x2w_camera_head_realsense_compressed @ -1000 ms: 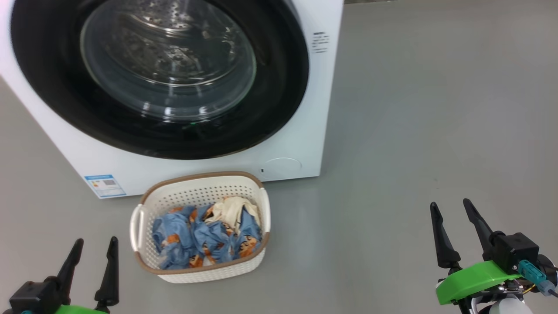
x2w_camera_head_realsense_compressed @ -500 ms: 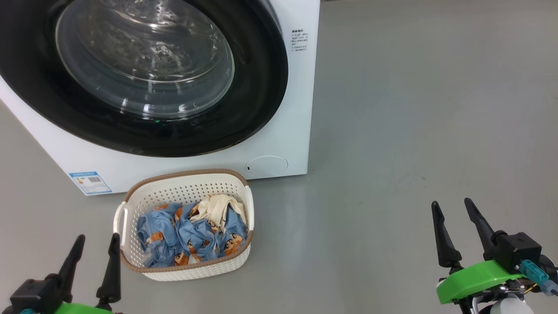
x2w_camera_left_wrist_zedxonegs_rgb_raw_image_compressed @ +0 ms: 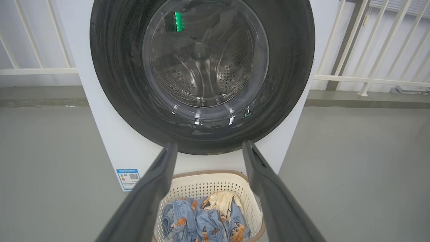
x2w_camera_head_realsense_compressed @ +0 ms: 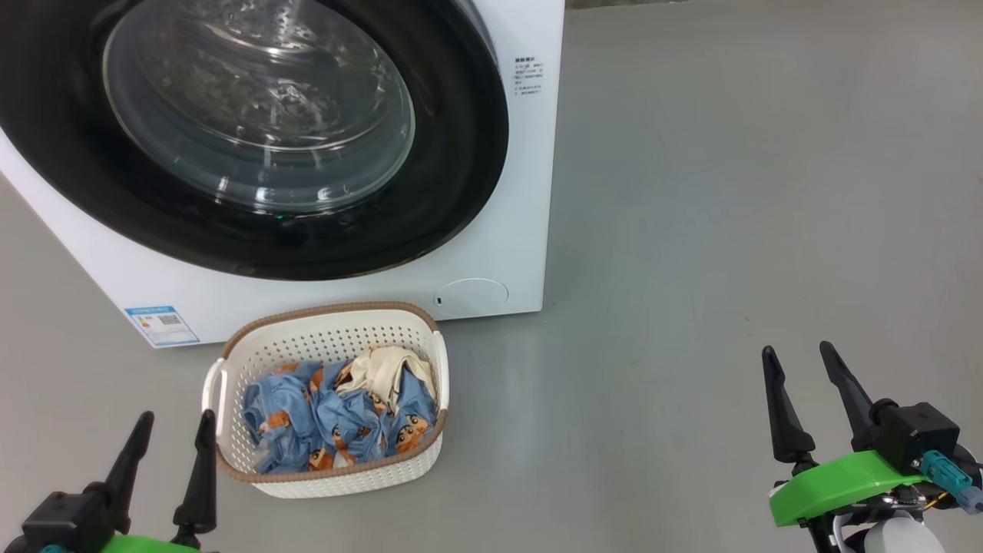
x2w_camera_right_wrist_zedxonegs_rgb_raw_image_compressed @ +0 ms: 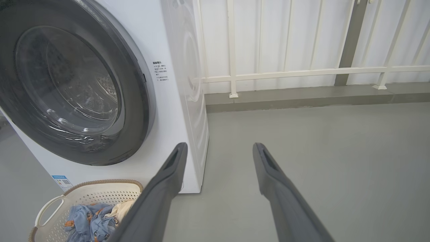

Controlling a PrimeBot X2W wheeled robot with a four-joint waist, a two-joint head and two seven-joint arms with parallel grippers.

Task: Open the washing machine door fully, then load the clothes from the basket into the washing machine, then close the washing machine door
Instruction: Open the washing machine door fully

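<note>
Sitting near left hand (x2w_camera_head_realsense_compressed: 176,415): basket (x2w_camera_head_realsense_compressed: 330,481)

Here we are in what looks like a bare test space dressed as a laundry corner. A big white box-shaped front-loading washing machine (x2w_camera_right_wrist_zedxonegs_rgb_raw_image_compressed: 168,111) stands on a smooth grey floor (x2w_camera_head_realsense_compressed: 729,192). A small cream-white perforated plastic basket (x2w_camera_head_realsense_compressed: 330,346) of soft blue and cream clothes (x2w_camera_head_realsense_compressed: 338,415) sits just in front of it. Behind, a white thin-barred railing (x2w_camera_right_wrist_zedxonegs_rgb_raw_image_compressed: 302,73) runs along a low grey kerb (x2w_camera_right_wrist_zedxonegs_rgb_raw_image_compressed: 302,97), with pale white panelling (x2w_camera_right_wrist_zedxonegs_rgb_raw_image_compressed: 275,33) beyond.
</note>
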